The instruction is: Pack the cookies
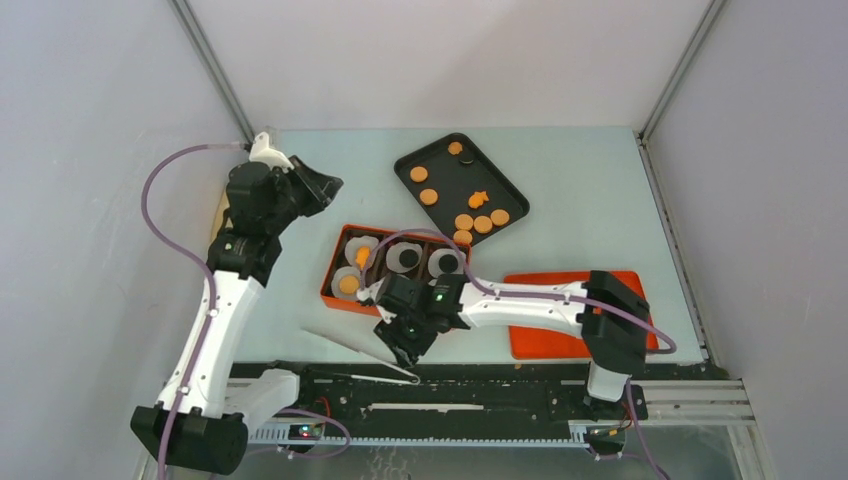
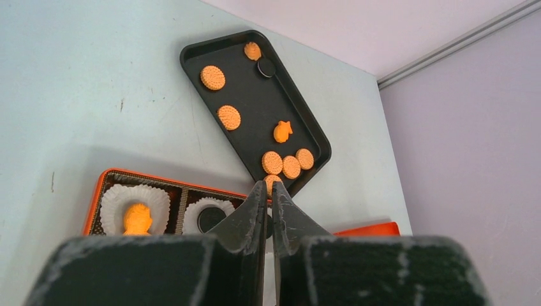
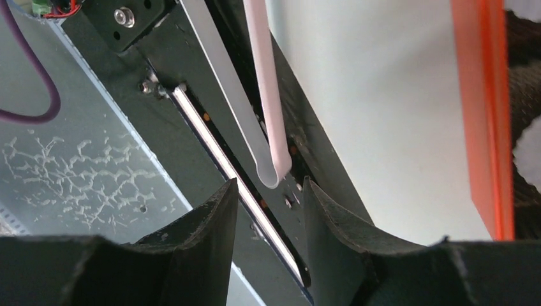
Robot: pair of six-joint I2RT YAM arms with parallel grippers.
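Note:
Several cookies (image 1: 482, 224) lie loose on a black tray (image 1: 445, 187) at the back: round orange ones, an orange fish (image 1: 479, 198) and a dark one (image 1: 467, 158). An orange box (image 1: 332, 283) holds white liners with a fish cookie (image 1: 362, 256), a round orange one (image 1: 348, 285) and two dark ones (image 1: 405, 258). My left gripper (image 1: 332, 186) is shut and empty, held above the table left of the tray; its view shows the tray (image 2: 255, 108) and box (image 2: 102, 185). My right gripper (image 1: 405, 350) is open, its fingers above and just short of the closed end of white tweezers (image 3: 268, 162).
The tweezers (image 1: 350, 347) lie at the table's near edge, partly over the black rail (image 1: 480, 385). An orange lid (image 1: 545, 340) lies flat at the right, under the right arm. The grey walls close in on three sides.

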